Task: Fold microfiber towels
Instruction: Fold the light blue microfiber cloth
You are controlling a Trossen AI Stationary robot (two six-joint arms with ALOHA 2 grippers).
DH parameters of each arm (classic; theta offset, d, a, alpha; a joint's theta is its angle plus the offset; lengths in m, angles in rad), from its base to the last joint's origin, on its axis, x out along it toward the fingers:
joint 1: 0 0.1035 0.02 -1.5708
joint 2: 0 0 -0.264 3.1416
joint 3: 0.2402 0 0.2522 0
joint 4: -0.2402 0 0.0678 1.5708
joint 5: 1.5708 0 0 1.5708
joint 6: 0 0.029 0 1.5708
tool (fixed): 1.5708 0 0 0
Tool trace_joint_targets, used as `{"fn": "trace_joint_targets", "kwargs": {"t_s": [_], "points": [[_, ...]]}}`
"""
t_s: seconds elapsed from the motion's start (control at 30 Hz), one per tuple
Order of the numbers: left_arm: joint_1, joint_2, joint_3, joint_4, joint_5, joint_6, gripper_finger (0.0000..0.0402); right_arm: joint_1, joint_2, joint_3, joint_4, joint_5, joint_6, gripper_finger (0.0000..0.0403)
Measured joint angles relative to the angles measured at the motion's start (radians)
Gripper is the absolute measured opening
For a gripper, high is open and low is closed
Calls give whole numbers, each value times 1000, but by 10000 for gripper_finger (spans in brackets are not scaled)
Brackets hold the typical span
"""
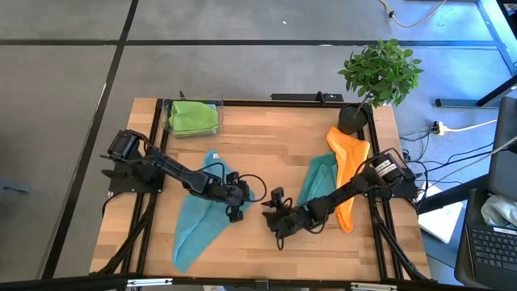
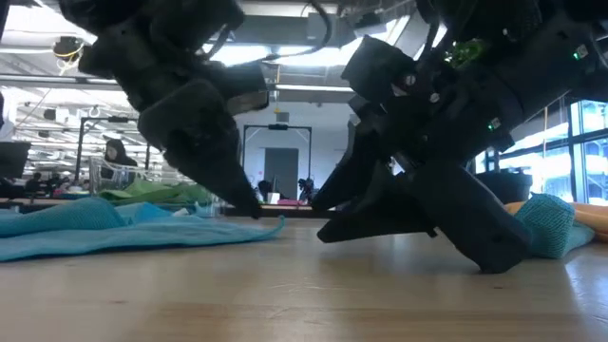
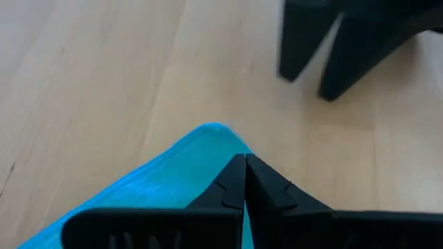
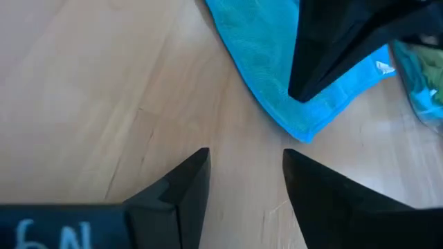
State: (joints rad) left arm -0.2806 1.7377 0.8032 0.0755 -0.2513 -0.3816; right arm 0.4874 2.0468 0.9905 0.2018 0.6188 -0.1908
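Note:
A light blue towel (image 1: 200,218) lies spread on the table's near left. My left gripper (image 1: 239,200) is shut just over its right corner (image 3: 208,138). My right gripper (image 1: 273,217) is open and empty just right of that corner, low over the bare table; it also shows in the right wrist view (image 4: 246,169). A teal towel (image 1: 317,182) lies at the right, with an orange towel (image 1: 349,166) partly over it. A lime green towel (image 1: 192,117) lies in a clear container at the far left. My left gripper is shut and empty just over the light blue towel's edge (image 3: 225,162), a little back from its right corner. The fingers (image 2: 249,204) come slanting down from the table's left. The towel lies flat on the table, its corner tip (image 2: 275,224) sticking out past the fingertips.
A potted plant (image 1: 380,77) stands at the far right corner. The clear container (image 1: 171,121) stands at the far left. Bare wood (image 1: 275,153) lies between the towels. Cables and a keyboard lie beyond the right edge.

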Motion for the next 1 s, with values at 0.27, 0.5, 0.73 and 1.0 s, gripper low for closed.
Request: {"fn": "trace_joint_targets", "kwargs": {"t_s": [0.27, 0.5, 0.73, 1.0], "points": [[-58, -65, 139, -389, -147, -58, 2, -65, -2, -2, -4, -105, 76, 184], [-133, -121, 243, -785, -422, -232, 2, -82, 1, -2, 40, -113, 75, 184], [-192, -143, 247, -1002, -382, -463, 2, -91, 5, -4, 133, -169, 9, 184], [-180, -143, 231, -1018, -386, -478, 9, -98, 5, -1, 147, -146, -96, 184]]}}
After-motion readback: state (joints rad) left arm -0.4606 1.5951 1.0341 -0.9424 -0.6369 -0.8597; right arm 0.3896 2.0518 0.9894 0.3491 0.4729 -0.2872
